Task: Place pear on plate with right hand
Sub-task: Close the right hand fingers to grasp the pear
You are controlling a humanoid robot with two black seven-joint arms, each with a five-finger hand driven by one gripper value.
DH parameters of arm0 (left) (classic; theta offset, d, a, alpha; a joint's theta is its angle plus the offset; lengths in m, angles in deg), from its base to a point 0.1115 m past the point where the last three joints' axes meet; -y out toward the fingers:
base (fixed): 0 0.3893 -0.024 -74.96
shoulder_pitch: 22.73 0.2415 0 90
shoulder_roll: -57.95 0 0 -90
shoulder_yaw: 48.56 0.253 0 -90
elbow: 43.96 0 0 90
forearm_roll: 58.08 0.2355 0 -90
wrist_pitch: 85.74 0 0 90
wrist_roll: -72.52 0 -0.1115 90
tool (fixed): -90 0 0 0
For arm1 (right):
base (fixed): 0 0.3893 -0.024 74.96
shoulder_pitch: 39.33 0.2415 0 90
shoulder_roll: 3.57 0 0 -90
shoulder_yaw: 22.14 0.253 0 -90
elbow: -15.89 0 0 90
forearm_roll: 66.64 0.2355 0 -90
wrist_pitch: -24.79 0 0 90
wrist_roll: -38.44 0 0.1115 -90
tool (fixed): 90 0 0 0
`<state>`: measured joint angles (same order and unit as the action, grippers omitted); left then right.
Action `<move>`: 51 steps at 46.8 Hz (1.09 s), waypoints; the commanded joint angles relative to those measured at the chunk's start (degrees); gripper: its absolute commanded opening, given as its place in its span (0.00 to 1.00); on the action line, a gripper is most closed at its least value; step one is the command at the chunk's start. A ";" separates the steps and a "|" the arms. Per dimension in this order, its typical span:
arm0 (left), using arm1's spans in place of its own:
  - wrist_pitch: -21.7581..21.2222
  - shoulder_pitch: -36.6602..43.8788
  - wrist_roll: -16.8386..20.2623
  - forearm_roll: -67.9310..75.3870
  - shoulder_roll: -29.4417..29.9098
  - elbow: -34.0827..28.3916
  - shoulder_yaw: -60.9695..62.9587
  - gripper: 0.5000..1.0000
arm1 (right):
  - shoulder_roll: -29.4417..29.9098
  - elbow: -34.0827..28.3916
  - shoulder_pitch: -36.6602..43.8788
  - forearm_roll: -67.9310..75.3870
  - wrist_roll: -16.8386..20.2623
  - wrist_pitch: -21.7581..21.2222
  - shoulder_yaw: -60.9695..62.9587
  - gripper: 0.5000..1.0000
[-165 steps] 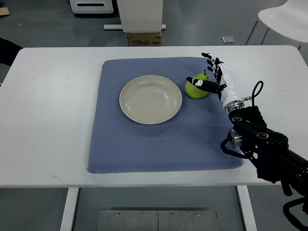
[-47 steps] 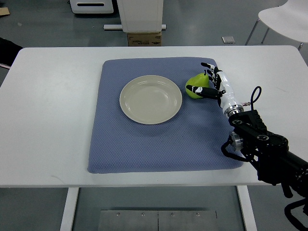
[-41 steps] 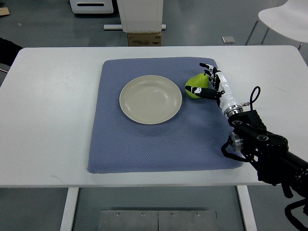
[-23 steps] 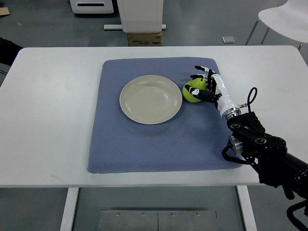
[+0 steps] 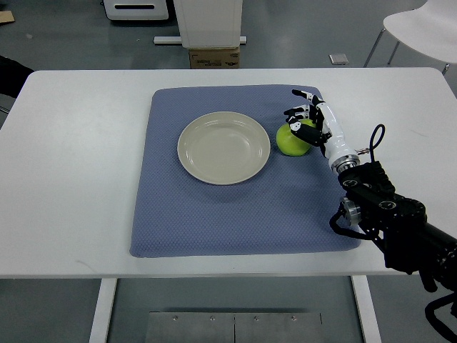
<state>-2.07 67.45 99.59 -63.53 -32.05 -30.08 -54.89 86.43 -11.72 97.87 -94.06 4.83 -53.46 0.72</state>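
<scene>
A green pear [image 5: 292,141] lies on the blue mat [image 5: 214,214] just right of the empty cream plate [image 5: 223,147]. My right hand [image 5: 303,118] comes in from the lower right and sits over the pear's top and right side. Its fingers [image 5: 290,114] are curled onto the pear and grip it. The pear looks low, at or just above the mat, and is outside the plate's rim. The left arm does not show.
The mat lies on a white table [image 5: 78,157]. A white chair [image 5: 421,28] stands past the far right corner. A cardboard box [image 5: 213,57] and a white stand are behind the table's far edge.
My hand closed on the pear, then shifted it a little toward the plate. The hand has now turned over the pear's top, and the pear sits slightly further right again.
</scene>
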 commanded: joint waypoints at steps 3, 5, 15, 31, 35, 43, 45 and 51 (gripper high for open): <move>0.00 0.00 0.00 0.00 0.00 0.00 0.00 1.00 | 0.00 -0.08 0.00 0.00 -0.23 0.02 0.00 0.00; 0.00 0.00 0.00 0.00 0.00 0.00 0.00 1.00 | 0.00 -0.08 -0.09 0.00 -0.31 0.02 0.00 0.00; 0.00 0.00 0.00 0.00 0.00 0.00 0.00 1.00 | 0.00 -0.34 -0.44 0.00 -1.02 0.02 -0.18 0.00; 0.00 0.00 0.00 0.00 0.00 0.00 0.00 1.00 | 0.00 -0.34 -0.53 0.00 -1.02 0.02 -0.26 0.94; 0.00 0.00 0.00 0.00 0.00 0.00 0.00 1.00 | 0.00 -0.34 -0.62 0.00 -1.10 0.02 -1.23 0.97; 0.00 0.00 0.00 0.00 0.00 0.00 0.00 1.00 | 0.00 -0.34 -0.79 0.00 -1.28 0.02 -2.55 0.97; 0.00 0.00 0.00 0.00 0.00 0.00 0.00 1.00 | 0.00 -0.25 -0.97 0.00 -1.28 0.02 -2.90 0.97; 0.00 0.00 0.00 0.00 0.00 0.00 0.00 1.00 | 0.00 -0.16 -1.06 -0.09 -1.39 0.02 -4.22 0.96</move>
<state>-2.07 67.45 99.59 -63.53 -32.05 -30.08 -54.89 86.43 -11.94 96.86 -94.07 3.49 -53.44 -3.06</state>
